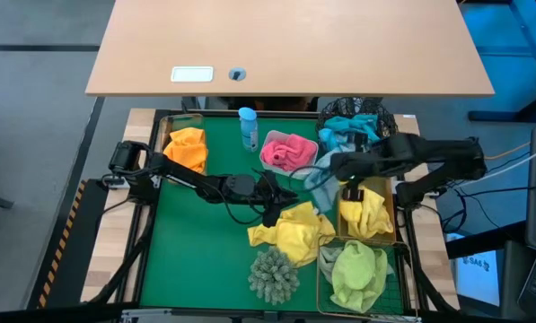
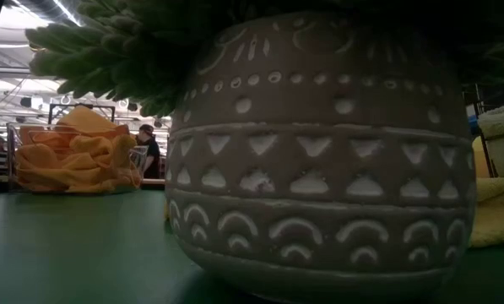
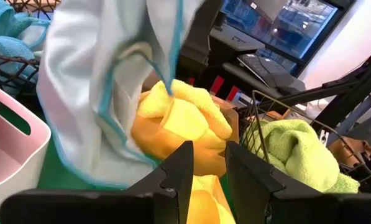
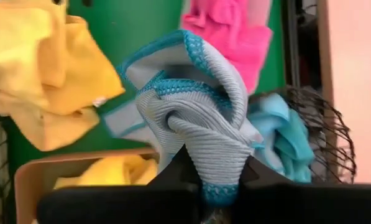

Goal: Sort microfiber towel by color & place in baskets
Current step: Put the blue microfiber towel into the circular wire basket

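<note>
The bench (image 1: pixel 196 260) is covered in a green mat, and a bare light-wood tabletop (image 1: pixel 285 45) stands just beyond it. The right gripper (image 4: pixel 219 186) holds its fingers pinched tight on a grey towel with teal edging (image 4: pixel 191 118), lifted between the white tub (image 1: pixel 288 152) of pink cloths and the round black mesh basket (image 1: pixel 357 121) of teal ones. The left gripper (image 3: pixel 207 174) hangs near the middle of the mat, fingers narrowly parted and empty, just over a loose yellow towel (image 1: pixel 290 233). A tan box holds more yellow cloths, and a wire basket nearer the front (image 1: pixel 362 274) holds pale green ones. Orange towels (image 1: pixel 187 148) fill the clear tub at the far left corner. A small blue bottle (image 1: pixel 248 128) stands beside the white tub. A patterned grey pot (image 2: pixel 319 160) with shaggy green strands sits at the front edge. Beyond the mat, at table height, a person in dark clothes (image 2: pixel 150 148) stands under ceiling lights.
</note>
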### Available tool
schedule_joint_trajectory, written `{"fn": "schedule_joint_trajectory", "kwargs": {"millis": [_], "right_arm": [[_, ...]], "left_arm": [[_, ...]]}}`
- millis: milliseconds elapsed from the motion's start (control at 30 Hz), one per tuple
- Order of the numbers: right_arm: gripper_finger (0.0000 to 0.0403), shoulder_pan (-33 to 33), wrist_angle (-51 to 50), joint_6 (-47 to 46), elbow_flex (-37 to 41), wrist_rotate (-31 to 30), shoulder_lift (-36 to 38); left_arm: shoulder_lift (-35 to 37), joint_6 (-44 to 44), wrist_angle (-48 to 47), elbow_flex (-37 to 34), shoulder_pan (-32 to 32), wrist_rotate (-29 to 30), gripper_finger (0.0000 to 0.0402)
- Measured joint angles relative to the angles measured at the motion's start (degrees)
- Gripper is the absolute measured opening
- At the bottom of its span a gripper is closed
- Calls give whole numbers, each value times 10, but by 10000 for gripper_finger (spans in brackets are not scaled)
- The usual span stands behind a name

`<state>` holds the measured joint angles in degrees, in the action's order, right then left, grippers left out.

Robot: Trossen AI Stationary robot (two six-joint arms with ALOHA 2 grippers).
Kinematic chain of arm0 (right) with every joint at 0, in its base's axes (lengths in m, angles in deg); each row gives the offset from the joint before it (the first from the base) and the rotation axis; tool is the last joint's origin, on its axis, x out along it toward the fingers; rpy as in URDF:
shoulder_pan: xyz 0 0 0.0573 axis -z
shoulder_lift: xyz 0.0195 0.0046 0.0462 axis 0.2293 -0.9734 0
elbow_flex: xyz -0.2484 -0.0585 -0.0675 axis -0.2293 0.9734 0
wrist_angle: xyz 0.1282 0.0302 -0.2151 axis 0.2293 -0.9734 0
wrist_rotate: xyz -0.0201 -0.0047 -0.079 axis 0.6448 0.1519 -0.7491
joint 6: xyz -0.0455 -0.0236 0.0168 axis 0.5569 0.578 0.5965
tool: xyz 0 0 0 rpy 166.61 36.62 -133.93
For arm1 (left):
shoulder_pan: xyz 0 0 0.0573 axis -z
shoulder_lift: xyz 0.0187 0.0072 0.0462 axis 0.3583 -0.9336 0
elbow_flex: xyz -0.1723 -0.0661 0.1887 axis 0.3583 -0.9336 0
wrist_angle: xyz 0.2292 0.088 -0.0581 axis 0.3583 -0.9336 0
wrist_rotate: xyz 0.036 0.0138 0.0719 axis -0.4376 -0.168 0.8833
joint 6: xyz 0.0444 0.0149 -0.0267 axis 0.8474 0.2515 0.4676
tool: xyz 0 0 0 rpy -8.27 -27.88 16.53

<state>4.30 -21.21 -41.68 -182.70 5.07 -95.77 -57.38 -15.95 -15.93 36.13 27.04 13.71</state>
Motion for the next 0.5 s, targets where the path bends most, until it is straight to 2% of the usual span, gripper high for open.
{"fn": "schedule_joint_trajectory", "kwargs": {"millis": [233, 500], "right_arm": [[19, 68, -16, 0, -1, -39, 62], [23, 186, -8, 1, -1, -128, 146]], "left_arm": [[0, 0, -1, 0, 0, 0, 89], [0, 0, -1, 0, 0, 0, 89]]}}
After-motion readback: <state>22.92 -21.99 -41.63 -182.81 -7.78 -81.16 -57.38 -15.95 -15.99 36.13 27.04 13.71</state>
